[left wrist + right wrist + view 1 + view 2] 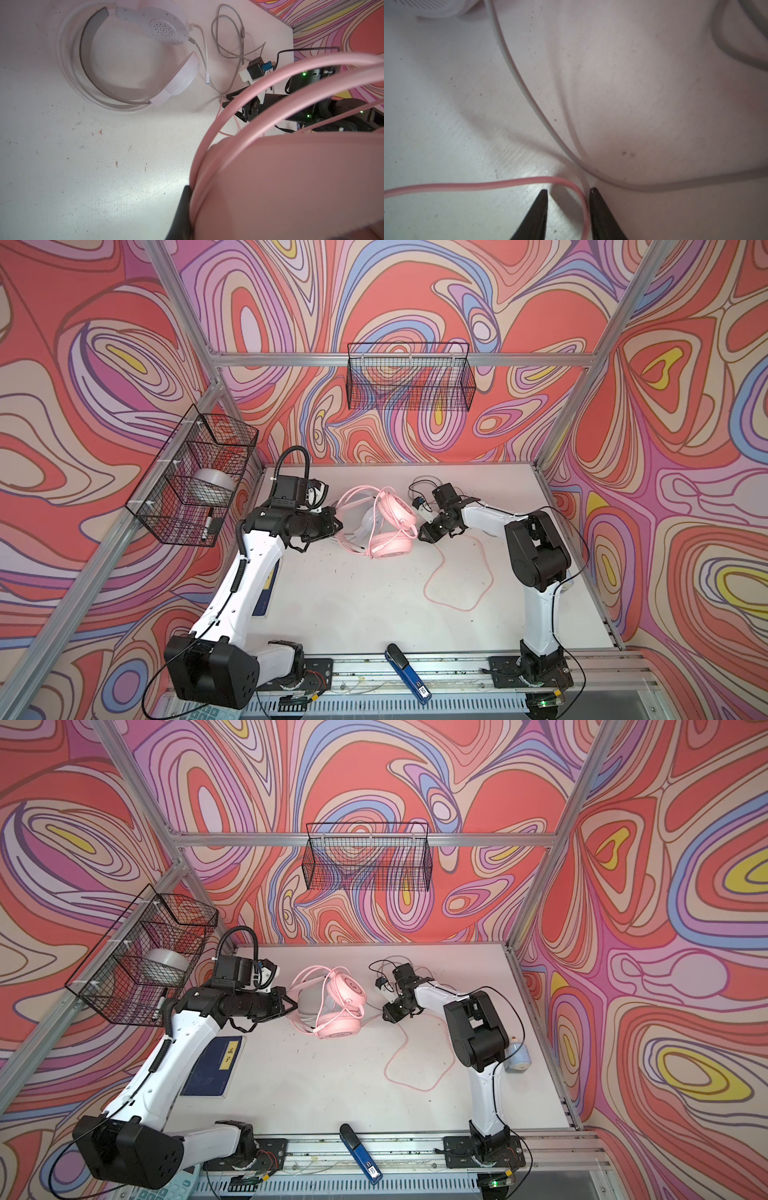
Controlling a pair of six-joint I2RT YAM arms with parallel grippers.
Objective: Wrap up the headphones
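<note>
We look down on a scuffed white bench point(353, 614) inside an aluminium frame, with walls point(415, 290) swirled in red, pink and blue. A black wire basket point(409, 377) hangs on the back rail, upper centre in both top views. A second basket point(191, 477), centre left, is split into compartments and holds a tape roll point(214, 485) and a marker point(206, 526). At bottom centre a blue stapler point(407, 674) lies across the front rail. In a top view a dark blue book point(216, 1065) lies beside the left arm.

Mid-frame, the pink headphones point(392, 510) overlap the white headphones point(368, 522). The left tool point(337, 526) is clamped on the pink headband. The right tool point(569, 190) sits low over the bench with its fingers apart and the pink cable point(467, 186) running between them. The grey cable point(517, 72) curves just past its tips.
</note>
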